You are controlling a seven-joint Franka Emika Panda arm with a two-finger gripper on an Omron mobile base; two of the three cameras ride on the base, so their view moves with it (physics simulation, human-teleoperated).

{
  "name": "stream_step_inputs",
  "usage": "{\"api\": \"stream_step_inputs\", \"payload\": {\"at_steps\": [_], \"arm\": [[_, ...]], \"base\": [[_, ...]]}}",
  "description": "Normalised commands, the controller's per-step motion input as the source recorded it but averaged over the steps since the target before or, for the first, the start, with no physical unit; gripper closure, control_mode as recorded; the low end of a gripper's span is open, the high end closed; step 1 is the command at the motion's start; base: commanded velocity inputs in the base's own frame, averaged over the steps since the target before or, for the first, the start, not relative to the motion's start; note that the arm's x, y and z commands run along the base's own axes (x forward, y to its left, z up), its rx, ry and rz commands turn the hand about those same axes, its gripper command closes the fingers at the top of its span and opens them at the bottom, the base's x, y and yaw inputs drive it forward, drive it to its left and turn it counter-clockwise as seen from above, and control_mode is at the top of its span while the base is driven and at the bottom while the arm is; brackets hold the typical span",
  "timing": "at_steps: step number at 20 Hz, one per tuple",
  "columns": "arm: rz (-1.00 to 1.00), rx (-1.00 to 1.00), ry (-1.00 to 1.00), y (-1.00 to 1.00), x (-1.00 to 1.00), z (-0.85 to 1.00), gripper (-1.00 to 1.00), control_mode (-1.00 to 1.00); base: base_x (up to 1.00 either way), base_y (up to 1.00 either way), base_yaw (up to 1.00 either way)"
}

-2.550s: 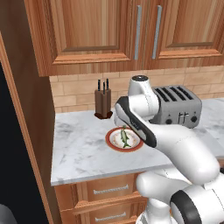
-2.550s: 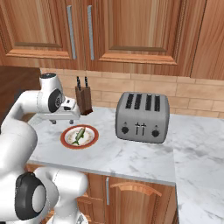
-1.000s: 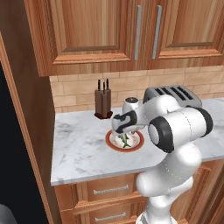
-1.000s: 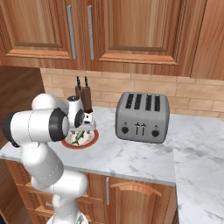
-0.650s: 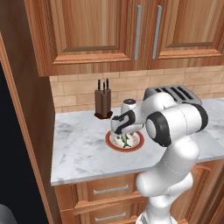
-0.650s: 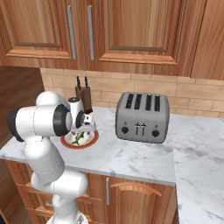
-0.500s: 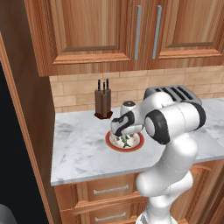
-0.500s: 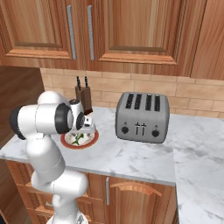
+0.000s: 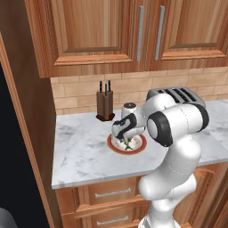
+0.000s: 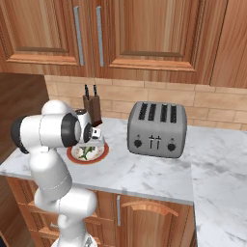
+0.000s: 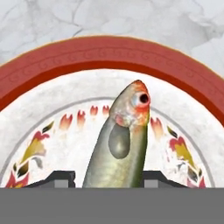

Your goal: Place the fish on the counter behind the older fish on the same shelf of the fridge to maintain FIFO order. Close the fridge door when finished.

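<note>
The greenish-yellow fish [image 11: 120, 148] lies on a round plate with a red rim [image 11: 109, 57] on the marble counter [image 9: 84, 151]. My gripper [image 11: 114, 180] is down at the plate, open, with one dark fingertip on each side of the fish's body and close to it. From the base, the hand covers most of the fish [image 9: 128, 143] on the plate [image 9: 116, 148], and my gripper [image 10: 91, 148] sits low over that same plate [image 10: 72, 157]. The older fish and the fridge shelf are out of view.
A wooden knife block [image 9: 105, 106] stands just behind the plate against the brick backsplash. A grey four-slot toaster [image 10: 157, 129] sits to the right. Wooden cabinets hang overhead, and a tall wooden panel [image 9: 26, 147] borders the counter's left end.
The arm has swung forward and the hand has come down from above the plate until its fingertips straddle the fish. The fish and plate have not moved.
</note>
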Motion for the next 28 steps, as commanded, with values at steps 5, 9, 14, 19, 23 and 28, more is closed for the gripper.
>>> {"api": "stream_step_inputs", "payload": {"at_steps": [5, 9, 14, 19, 23, 28], "arm": [[-0.06, 0.0, -0.1, -0.13, -0.23, 0.06, 1.0, -1.0], [-0.17, 0.02, -0.27, -0.23, -0.82, 0.34, 1.0, -1.0], [-0.11, 0.02, -0.29, -0.17, -0.9, 0.7, 1.0, -1.0], [-0.06, 0.04, -0.16, -0.15, -0.82, 0.76, 1.0, -1.0], [-0.03, 0.04, -0.11, -0.2, -0.71, 0.79, 1.0, -1.0], [-0.04, 0.01, -0.05, -0.06, -0.44, 0.41, 1.0, -1.0]], "base": [[0.0, 0.0, 0.0], [0.0, 0.0, 0.0], [0.0, 0.0, 0.0], [0.0, 0.0, 0.0], [0.0, 0.0, 0.0], [0.0, 0.0, 0.0]]}}
